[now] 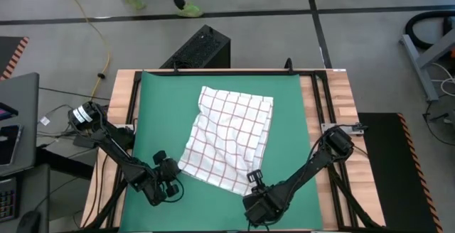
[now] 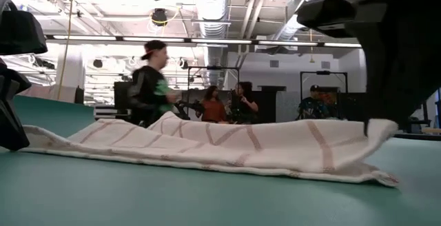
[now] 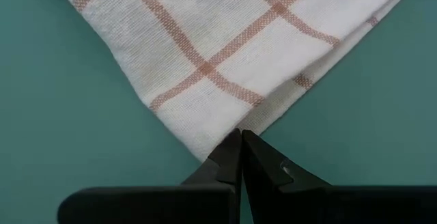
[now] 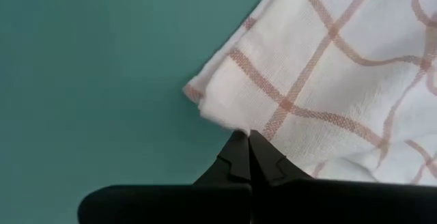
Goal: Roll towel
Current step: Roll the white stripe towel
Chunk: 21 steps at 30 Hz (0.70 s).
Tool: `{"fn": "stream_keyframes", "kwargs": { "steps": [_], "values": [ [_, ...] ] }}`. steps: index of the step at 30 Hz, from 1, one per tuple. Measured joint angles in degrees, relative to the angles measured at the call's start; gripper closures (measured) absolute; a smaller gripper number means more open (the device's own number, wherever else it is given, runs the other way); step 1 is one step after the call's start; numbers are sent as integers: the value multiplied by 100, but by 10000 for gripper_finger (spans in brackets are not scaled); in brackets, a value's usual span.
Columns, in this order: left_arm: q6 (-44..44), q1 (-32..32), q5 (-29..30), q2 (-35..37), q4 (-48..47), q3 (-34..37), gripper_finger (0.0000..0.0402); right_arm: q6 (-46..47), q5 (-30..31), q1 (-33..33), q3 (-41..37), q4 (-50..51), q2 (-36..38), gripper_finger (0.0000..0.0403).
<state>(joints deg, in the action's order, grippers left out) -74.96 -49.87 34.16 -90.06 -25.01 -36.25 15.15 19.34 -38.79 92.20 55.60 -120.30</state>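
Where it lies rumpled, the towel (image 1: pixel 229 139) shows red grid lines

The towel (image 1: pixel 229 138) is white, crossed by a windowpane grid of thin red lines that read as a faded orange-red weave close up. It lies on a plain, solid green mat (image 1: pixel 291 119). The table (image 1: pixel 341 98) beneath shows light brown wood grain at its edges. Both arms are dark, and the left gripper (image 3: pixel 241 145) and right gripper (image 4: pixel 248 144) are black.
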Motion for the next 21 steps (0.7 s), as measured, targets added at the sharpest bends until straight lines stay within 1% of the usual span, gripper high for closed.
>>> {"fn": "stream_keyframes", "kwargs": {
  "steps": [3, 13, 17, 21],
  "values": [
    [-33, 0, -6, 0, 23, 0, 401, -11, -1, 4, 0, -54, -1, 396],
    [-32, 0, -43, 5, 43, 0, 401, -154, -56, 2, 0, -245, 1, 357],
    [-28, 0, -107, 97, 52, 4, 401, -155, -190, 2, 2, -244, 1, 349],
    [-32, 0, -155, 248, 53, 4, 401, -110, -202, 2, 2, -245, 1, 343]
  ]
}}
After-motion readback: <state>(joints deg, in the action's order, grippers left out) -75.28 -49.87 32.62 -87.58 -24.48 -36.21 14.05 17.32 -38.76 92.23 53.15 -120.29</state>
